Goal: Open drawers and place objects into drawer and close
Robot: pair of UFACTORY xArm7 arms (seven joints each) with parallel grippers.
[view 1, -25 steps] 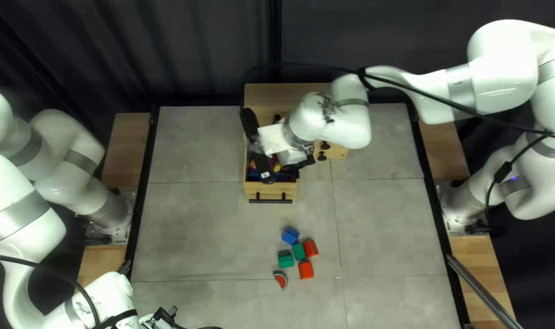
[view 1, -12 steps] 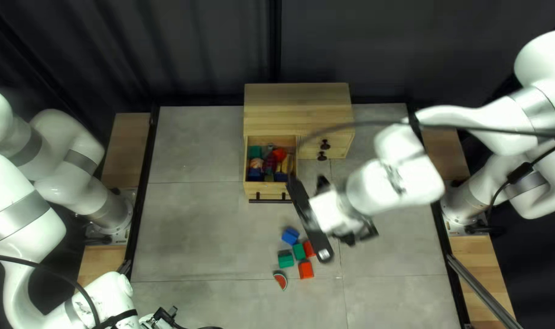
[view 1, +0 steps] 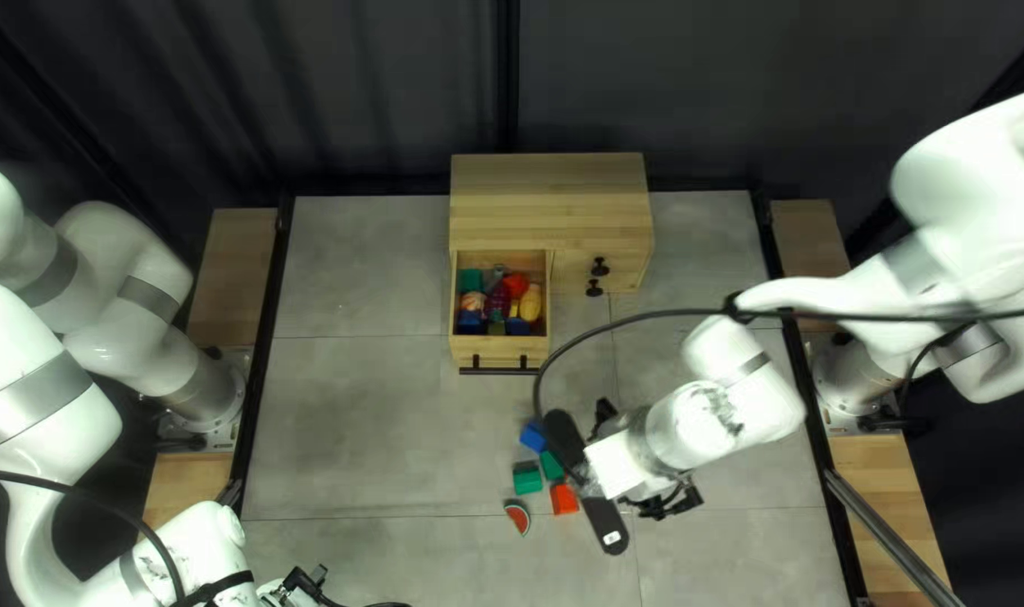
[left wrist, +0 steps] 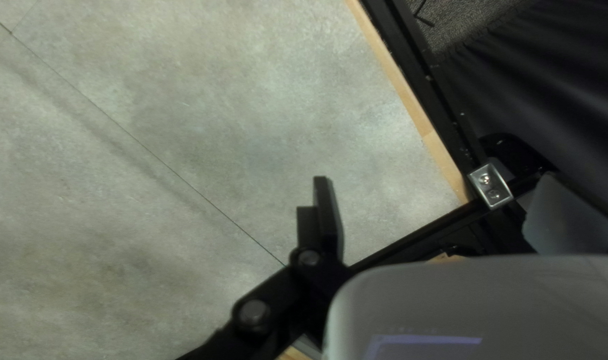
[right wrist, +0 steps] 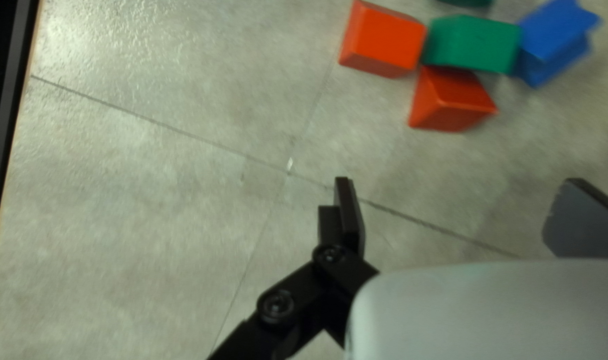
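Has the left gripper (view 1: pixel 301 583) spread at lower left, the drawer (view 1: pixel 478 351) of toys (view 1: pixel 499 301) open at centre, facing the near edge with long axis unclear, and the right gripper (view 1: pixel 672 503), also spread, swung from over it to near the blocks (view 1: pixel 527 480).

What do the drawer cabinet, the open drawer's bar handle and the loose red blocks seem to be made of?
The cabinet looks like pale wood with a low sheen: its top shows grain in strips. The bar handle is plain black, perhaps coated metal, though plastic is possible. The red blocks have smooth, evenly colored faces, suggesting painted wood or plastic.
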